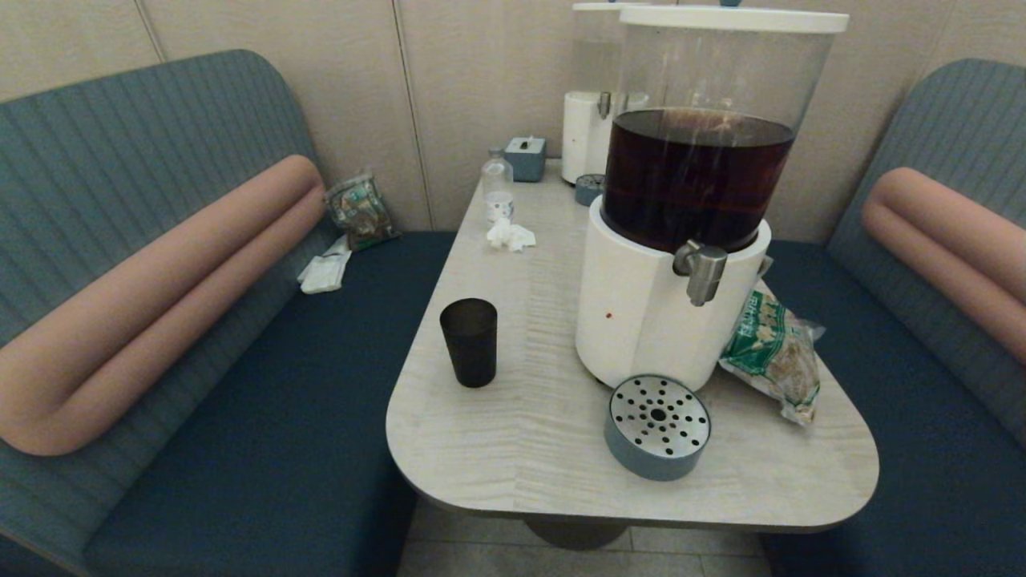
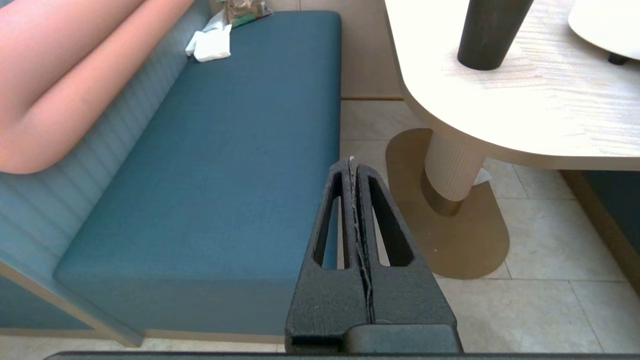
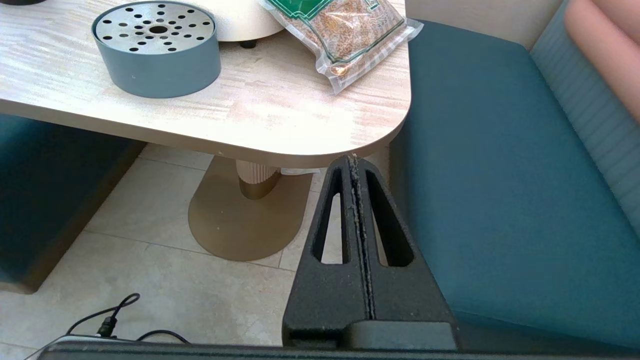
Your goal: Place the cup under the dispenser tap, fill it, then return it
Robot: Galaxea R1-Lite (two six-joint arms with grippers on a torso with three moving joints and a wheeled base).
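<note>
The cup (image 1: 469, 342) stands upright and alone on the left part of the table (image 1: 513, 449), well apart from the dispenser tap (image 1: 702, 272), which juts from the white base of the big dispenser (image 1: 669, 312) above a round perforated drip tray (image 1: 657, 426) set just in front of that base. The left gripper (image 2: 352, 165) is held nearly level in front of the blue bench seat (image 2: 225, 165) and the table, its 2 fingers pressed together on nothing. The right gripper (image 3: 354, 162) sits low near the table's other corner, fingers likewise pressed together and empty, with a green-printed snack bag (image 1: 773, 353) lying on the table beside the dispenser.
</note>
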